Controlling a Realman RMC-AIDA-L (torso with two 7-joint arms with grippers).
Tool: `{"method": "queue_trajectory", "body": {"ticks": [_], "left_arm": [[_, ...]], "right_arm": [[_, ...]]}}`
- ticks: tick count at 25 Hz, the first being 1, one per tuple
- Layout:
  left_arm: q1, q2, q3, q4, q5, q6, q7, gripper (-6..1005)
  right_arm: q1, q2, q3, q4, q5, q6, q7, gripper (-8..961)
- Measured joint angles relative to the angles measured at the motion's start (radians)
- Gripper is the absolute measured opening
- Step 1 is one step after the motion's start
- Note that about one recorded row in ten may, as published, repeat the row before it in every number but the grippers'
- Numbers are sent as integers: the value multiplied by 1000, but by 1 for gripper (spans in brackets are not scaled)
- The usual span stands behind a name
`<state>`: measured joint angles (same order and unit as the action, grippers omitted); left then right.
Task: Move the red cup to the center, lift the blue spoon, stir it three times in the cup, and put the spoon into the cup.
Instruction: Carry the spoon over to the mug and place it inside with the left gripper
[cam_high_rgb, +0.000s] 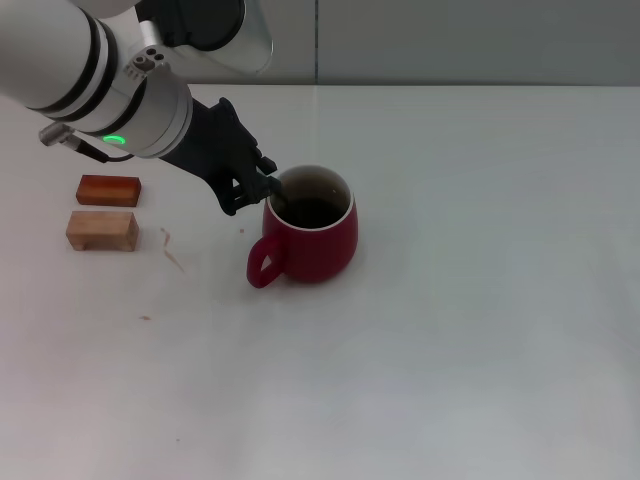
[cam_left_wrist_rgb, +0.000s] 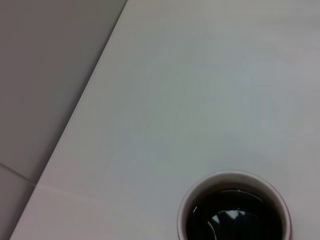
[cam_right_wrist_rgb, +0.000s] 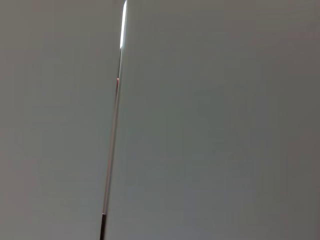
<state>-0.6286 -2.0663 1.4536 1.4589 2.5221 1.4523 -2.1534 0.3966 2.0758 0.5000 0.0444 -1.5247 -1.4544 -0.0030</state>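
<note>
The red cup (cam_high_rgb: 310, 240) stands upright on the white table, slightly left of the middle, with its loop handle turned toward the front left. My left gripper (cam_high_rgb: 266, 186) hangs at the cup's left rim, shut on the blue spoon (cam_high_rgb: 279, 202). Only the spoon's grey neck shows, slanting down into the dark inside; the fingers hide its handle. In the left wrist view, the cup's rim (cam_left_wrist_rgb: 200, 187) frames a dark, shiny liquid that reflects the light. My right gripper is out of view.
Two brown wooden blocks, one reddish (cam_high_rgb: 108, 190) and one paler (cam_high_rgb: 101, 229), lie at the left of the table. A few small specks (cam_high_rgb: 172, 255) sit near them. The table's back edge (cam_high_rgb: 450, 86) meets a grey wall.
</note>
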Motion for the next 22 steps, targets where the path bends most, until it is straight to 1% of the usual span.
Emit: {"method": "queue_trajectory", "body": {"ticks": [8, 22], "left_arm": [[13, -1, 0, 28, -20, 52, -2, 142], [18, -3, 1, 29, -62, 51, -3, 147]], "right_arm": [[6, -1, 0, 0, 0, 0, 0, 663], [5, -2, 0, -1, 0, 0, 0, 663]]}}
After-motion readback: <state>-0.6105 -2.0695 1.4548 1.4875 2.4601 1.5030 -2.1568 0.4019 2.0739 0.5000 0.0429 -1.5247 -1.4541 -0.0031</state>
